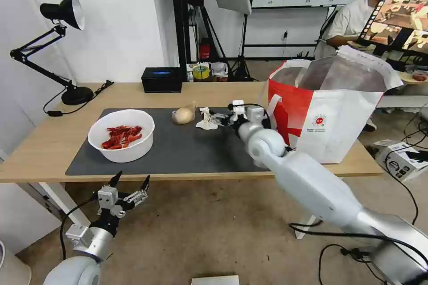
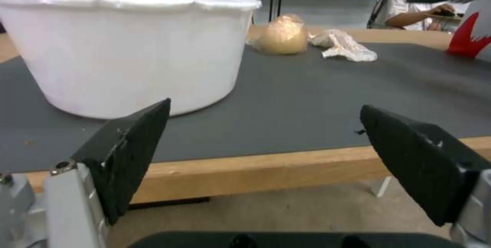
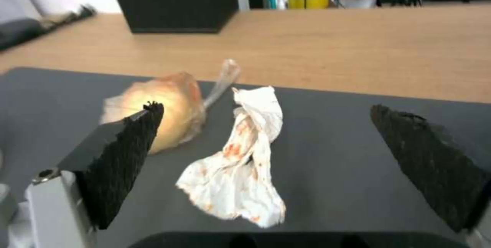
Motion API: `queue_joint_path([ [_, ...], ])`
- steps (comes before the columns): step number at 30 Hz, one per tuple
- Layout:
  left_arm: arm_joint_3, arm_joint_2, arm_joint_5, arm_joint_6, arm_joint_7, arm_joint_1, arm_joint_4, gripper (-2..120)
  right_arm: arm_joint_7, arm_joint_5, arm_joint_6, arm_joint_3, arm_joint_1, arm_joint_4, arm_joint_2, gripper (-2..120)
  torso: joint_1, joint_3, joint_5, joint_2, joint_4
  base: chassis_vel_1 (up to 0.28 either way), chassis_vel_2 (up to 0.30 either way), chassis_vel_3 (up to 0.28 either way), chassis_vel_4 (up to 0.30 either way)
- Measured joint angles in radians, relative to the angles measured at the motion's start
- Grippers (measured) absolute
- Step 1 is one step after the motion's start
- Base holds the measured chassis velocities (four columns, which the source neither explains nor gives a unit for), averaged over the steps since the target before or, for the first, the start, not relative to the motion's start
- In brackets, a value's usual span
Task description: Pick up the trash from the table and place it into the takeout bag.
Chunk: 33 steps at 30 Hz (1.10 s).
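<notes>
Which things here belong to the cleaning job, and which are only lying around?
Job: bowl, lump, tissue, bag, mat.
Lying about: lamp, black box, tape roll.

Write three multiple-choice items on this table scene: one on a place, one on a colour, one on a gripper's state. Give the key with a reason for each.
1. Where does the left gripper hang?
A. Inside the bag
B. Below the near edge of the table, in front of the bowl
C. Over the lamp

2. What colour are the shells in the bowl?
A. Red
B. Green
C. Blue

3. How does the right gripper stand at the tissue?
A. Shut on it
B. Shut beside it
C. Open, a finger on each side of it

Key: 1 B, the head view shows it under the table edge near the bowl. 2 A, red shells lie in the white bowl. 3 C, the right wrist view shows the fingers wide apart with the stained tissue between them.
</notes>
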Motion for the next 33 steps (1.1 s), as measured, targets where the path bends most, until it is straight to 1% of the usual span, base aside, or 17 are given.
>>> queue_joint_path([
  [2,-0.004,0.000,0.000,0.000,-0.002,0.002,-0.003,100,0.011,0.002,-0.020,-0.011,0.028,-0.057,0.028,100,0.000,0.000,0.0000,0.000,-0.0001,0.000,0.000,0.000,0.000],
  [3,-0.007,0.000,0.000,0.000,-0.002,0.005,-0.003,100,0.016,0.002,-0.032,-0.014,0.046,-0.105,0.052,100,0.000,0.000,0.0000,0.000,-0.0001,0.000,0.000,0.000,0.000],
  [4,-0.007,0.000,0.000,0.000,-0.002,0.005,-0.003,100,0.016,0.002,-0.032,-0.014,0.046,-0.105,0.052,100,0.000,0.000,0.0000,0.000,-0.0001,0.000,0.000,0.000,0.000],
  [7,-0.011,-0.004,0.000,0.000,-0.002,0.010,-0.009,100,0.014,-0.005,-0.038,-0.014,0.066,-0.181,0.094,100,0.000,0.000,0.0001,0.000,-0.0001,0.000,0.000,0.000,0.000],
  [12,-0.014,-0.009,0.000,-0.001,-0.004,0.014,-0.014,100,0.006,-0.021,-0.048,-0.010,0.068,-0.219,0.123,100,0.000,0.000,0.0001,0.000,-0.0002,0.000,0.000,0.000,0.000],
  [23,-0.018,-0.009,0.001,-0.002,-0.006,0.015,-0.017,100,-0.058,-0.075,-0.062,-0.005,0.062,-0.289,0.181,100,0.000,0.000,0.0001,0.000,-0.0001,0.000,0.000,0.000,0.000],
  [33,-0.011,-0.010,-0.001,-0.004,-0.006,0.004,-0.008,100,-0.121,-0.113,-0.076,-0.010,0.104,-0.387,0.241,100,0.000,0.000,0.0001,0.000,-0.0002,0.000,0.000,0.000,0.000],
])
